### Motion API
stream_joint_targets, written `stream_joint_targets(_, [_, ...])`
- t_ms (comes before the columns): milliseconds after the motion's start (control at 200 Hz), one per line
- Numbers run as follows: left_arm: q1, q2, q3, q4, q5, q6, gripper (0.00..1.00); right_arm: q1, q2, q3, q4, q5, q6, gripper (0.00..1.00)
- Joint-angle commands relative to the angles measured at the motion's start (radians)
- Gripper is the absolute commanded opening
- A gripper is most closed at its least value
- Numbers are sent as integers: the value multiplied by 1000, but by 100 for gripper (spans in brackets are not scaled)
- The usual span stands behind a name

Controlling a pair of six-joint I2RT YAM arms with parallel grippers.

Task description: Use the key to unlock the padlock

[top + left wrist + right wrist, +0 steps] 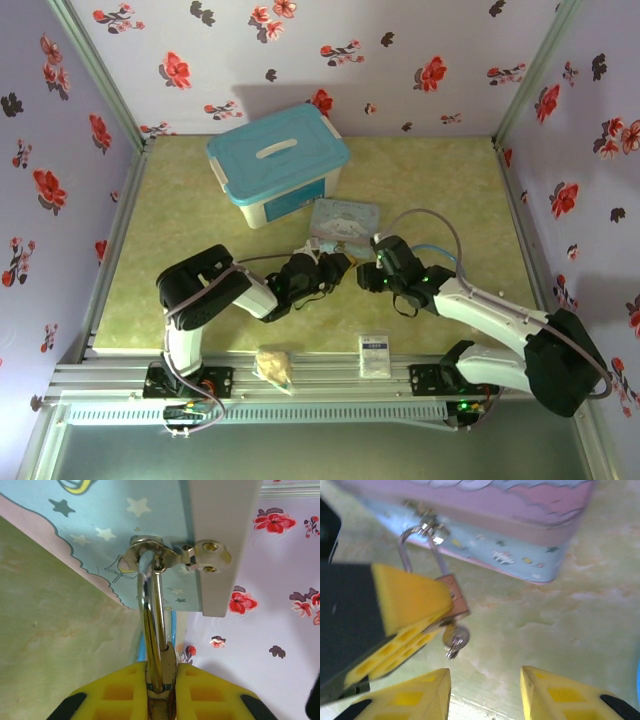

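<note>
Brass-gold and squarish, the tiny padlock (456,595) sits clamped between the yellow left fingers (116,696). Its thin silvery shackle (152,610) runs toward twelve o'clock through the hasp (150,545) of the pale blue cartoon tin (485,545) on the green marbled desk (580,615). A small grey metal key (455,640) sticks out at the padlock's six o'clock end. Yellow right fingers (560,697) stand wide apart, empty, nearby.

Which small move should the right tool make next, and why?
Probably ease the open right tool forward and close on the small grey metal key: it seems seated in the tiny brass padlock, which the left tool holds.
</note>
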Motion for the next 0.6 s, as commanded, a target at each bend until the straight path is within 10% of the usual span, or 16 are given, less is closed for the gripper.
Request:
stream_joint_targets(0, [7,-63,7,26,8,59,0,81,7,37,10,138,-247,42])
stream_joint_targets(595, [7,-115,6,-29,54,64,0,214,168,30,235,456,-492,33])
